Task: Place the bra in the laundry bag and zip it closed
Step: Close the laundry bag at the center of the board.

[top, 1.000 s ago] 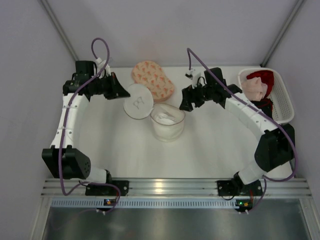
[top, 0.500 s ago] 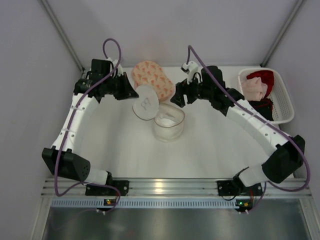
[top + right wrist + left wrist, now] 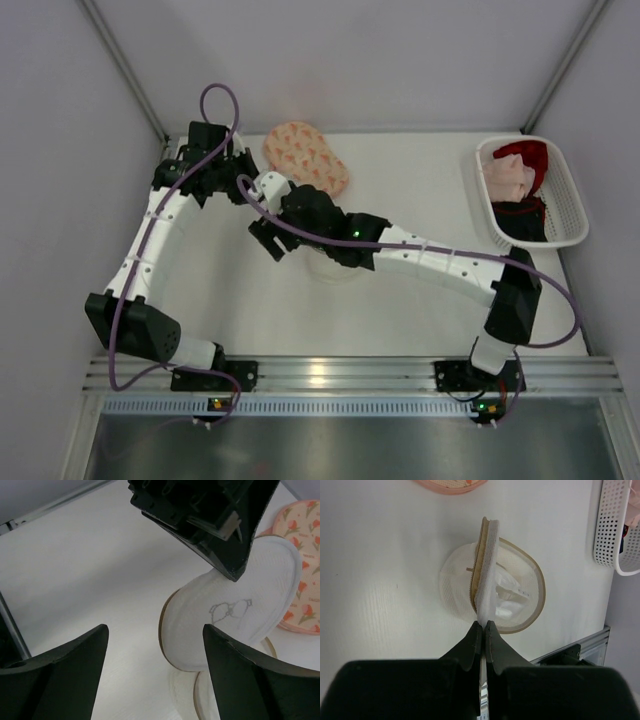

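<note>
1. step in hand: the closing stage, as judged. the round mesh laundry bag (image 3: pixel 452 585) stands open on the table (image 3: pixel 420 190), with its lid (image 3: pixel 487 560) raised on edge above the mouth.
2. left gripper (image 3: pixel 481 627): jaws pressed together on the rim of the lid, pinching it and holding it upright over the laundry bag.
3. right gripper (image 3: pixel 154 628): jaws spread wide and holding nothing. it hangs just beside the laundry bag on the robot's left, facing the outer face of the lid.
4. task item: crumpled white fabric (image 3: pixel 507 597) lies inside the laundry bag, below the rim. it is probably the bra, though its shape cannot be confirmed.
5. other items: a tulip-patterned pad (image 3: pixel 305 158) lies just beyond the laundry bag, on the side away from the arm bases. a white perforated basket (image 3: pixel 572 205) holding red and pink garments (image 3: pixel 515 170) stands well apart from the laundry bag, to the robot's right.
6. next move, as judged: the right gripper must close on the lid and the left gripper let go. the free gripper must then find the zip pull and run it round. no pull can be made out in any view, so locating it is still a need.
7. markings: a grey outline drawing (image 3: pixel 231 612) on the lid resembles a bra pictogram. there is small print at the edge of the tulip-patterned pad, but it is too small to read. no brand name is legible.
</note>
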Robot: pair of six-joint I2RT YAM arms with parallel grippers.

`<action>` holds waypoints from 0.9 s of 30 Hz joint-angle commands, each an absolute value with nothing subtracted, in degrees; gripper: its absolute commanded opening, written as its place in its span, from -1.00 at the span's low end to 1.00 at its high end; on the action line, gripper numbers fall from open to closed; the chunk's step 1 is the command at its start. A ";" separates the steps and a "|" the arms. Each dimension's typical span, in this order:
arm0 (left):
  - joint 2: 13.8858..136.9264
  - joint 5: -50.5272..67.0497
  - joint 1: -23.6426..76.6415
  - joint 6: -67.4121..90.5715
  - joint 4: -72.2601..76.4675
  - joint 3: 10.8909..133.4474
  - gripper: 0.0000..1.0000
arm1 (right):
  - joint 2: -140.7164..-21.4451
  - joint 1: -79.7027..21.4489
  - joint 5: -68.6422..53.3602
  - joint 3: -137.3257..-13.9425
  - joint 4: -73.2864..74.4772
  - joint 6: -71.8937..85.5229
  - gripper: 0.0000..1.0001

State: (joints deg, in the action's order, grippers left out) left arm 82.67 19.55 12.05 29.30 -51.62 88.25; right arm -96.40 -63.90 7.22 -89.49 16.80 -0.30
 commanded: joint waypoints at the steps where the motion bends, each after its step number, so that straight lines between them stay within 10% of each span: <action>1: 82.09 18.54 12.22 30.85 -52.03 88.68 -1.00 | -100.00 -66.09 16.95 -94.30 13.54 -1.93 0.55; 7: 80.77 18.19 12.22 30.94 -51.94 87.81 -1.00 | -102.39 -66.18 23.46 -95.02 13.62 -2.64 0.33; 11: 80.07 18.54 12.22 31.55 -51.94 86.75 -0.96 | -101.95 -65.13 23.73 -93.69 12.49 -3.08 -0.45; 14: 79.81 18.20 12.22 31.55 -51.86 86.66 -0.42 | -100.29 -63.99 20.49 -92.64 11.96 -1.15 -0.99; 21: 74.90 16.70 9.76 27.78 -41.53 88.16 0.84 | -90.98 -57.14 -0.74 -86.24 9.76 9.73 -1.00; 27: 71.46 19.06 7.91 20.58 -33.05 85.52 0.96 | -85.88 -45.46 -19.84 -78.69 8.09 22.31 -1.00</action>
